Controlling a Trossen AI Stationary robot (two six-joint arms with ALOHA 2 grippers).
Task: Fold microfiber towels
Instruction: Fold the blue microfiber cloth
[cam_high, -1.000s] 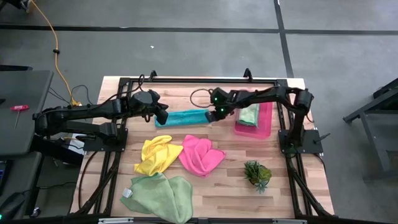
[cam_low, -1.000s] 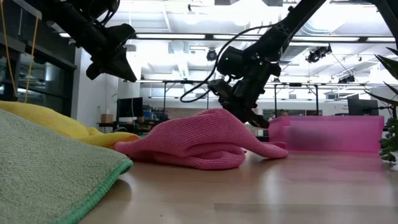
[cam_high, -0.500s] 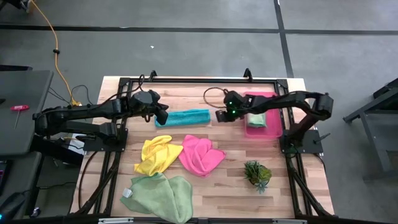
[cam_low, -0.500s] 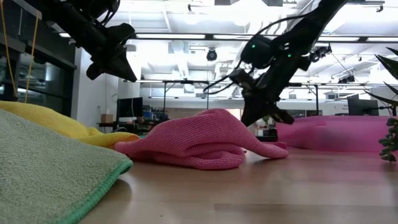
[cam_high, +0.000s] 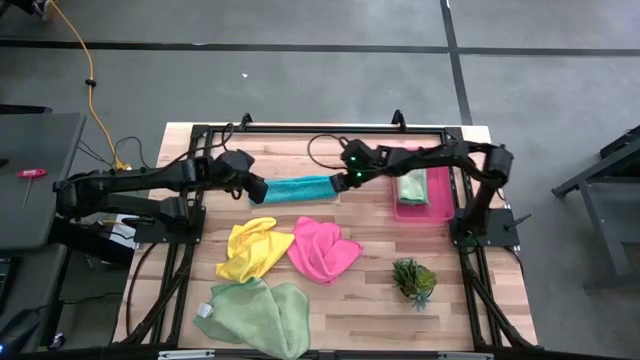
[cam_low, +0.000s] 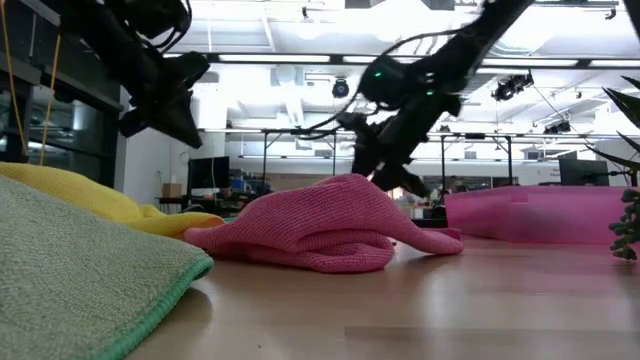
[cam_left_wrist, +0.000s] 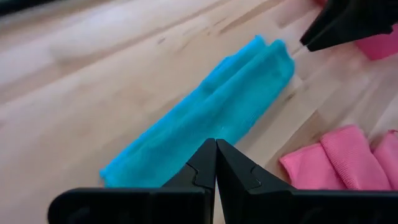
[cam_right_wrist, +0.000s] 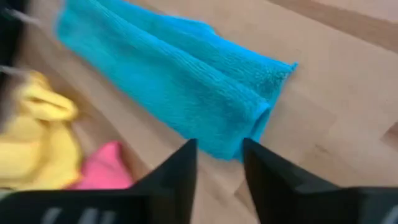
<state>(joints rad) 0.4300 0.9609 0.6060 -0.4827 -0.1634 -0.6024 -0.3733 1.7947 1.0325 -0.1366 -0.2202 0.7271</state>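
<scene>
The teal towel (cam_high: 297, 188), folded into a long fuzzy strip, lies flat on the counter (cam_high: 350, 300) between the left gripper (cam_high: 259, 189), pressed together, and the right gripper (cam_high: 342, 182), spread slightly over its end.

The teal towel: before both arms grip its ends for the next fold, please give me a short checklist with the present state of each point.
1. Folded teal fuzzy microfiber towel lies flat as a long strip on the wooden table: ok.
2. Left gripper is at the strip's one end, fingers shut: not ok for gripping, open first.
3. Right gripper is at the other end, fingers apart above the edge: ok.
4. Strip is free of the yellow fuzzy towel and the hot pink fuzzy towel: ok.
5. Pale green folded towel rests inside the pink plastic tray: ok.
6. Whether either gripper touches the strip: cannot tell.
</scene>
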